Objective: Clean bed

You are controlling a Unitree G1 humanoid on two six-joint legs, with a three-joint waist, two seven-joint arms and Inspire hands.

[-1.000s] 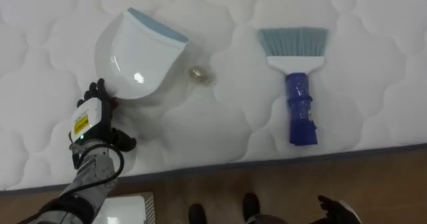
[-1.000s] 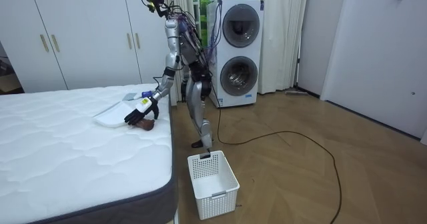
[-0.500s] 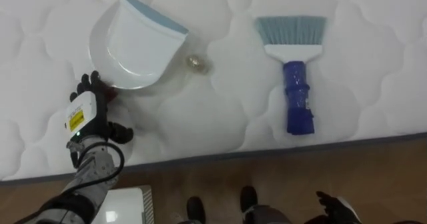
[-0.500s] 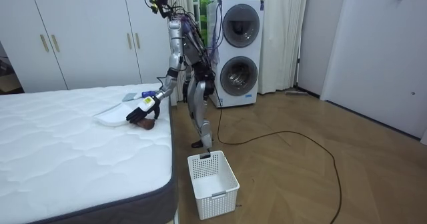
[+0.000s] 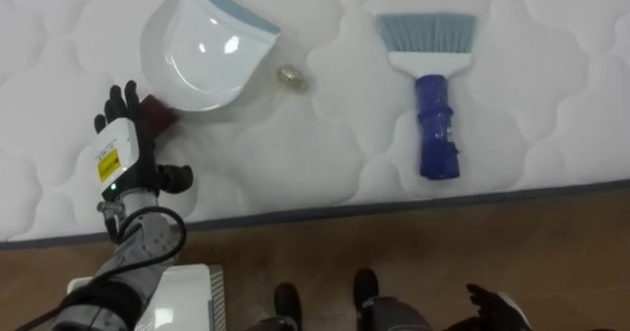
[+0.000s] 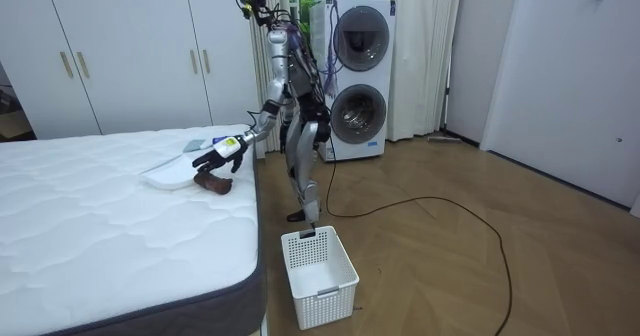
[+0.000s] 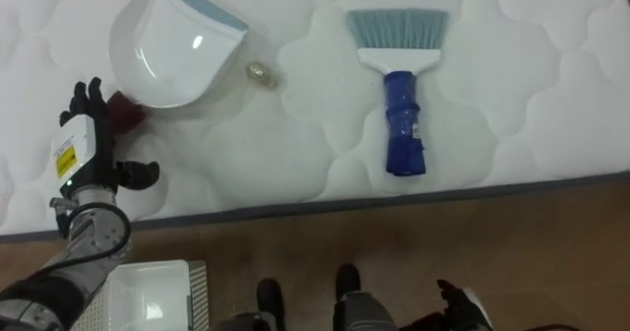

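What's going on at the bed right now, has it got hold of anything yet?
Nothing is held yet. The robot stands at the edge of the mattress. Its left hand is open, fingers straight, right by the dark red handle of the white dustpan but not closed on it. A small scrap lies beside the pan's lip. The blue brush lies untouched further right. The right hand hangs low off the bed. A white basket sits on the floor.

Bed (image 5: 315,164): bears the dustpan (image 5: 202,50).
Scrap (image 5: 289,76): just right of the dustpan.
Brush (image 5: 430,95): well right of the dustpan.
Left hand (image 5: 123,154): at the dustpan's near-left, by its handle.
Basket (image 6: 318,276): on the floor (image 6: 450,266), nearer than the dustpan.
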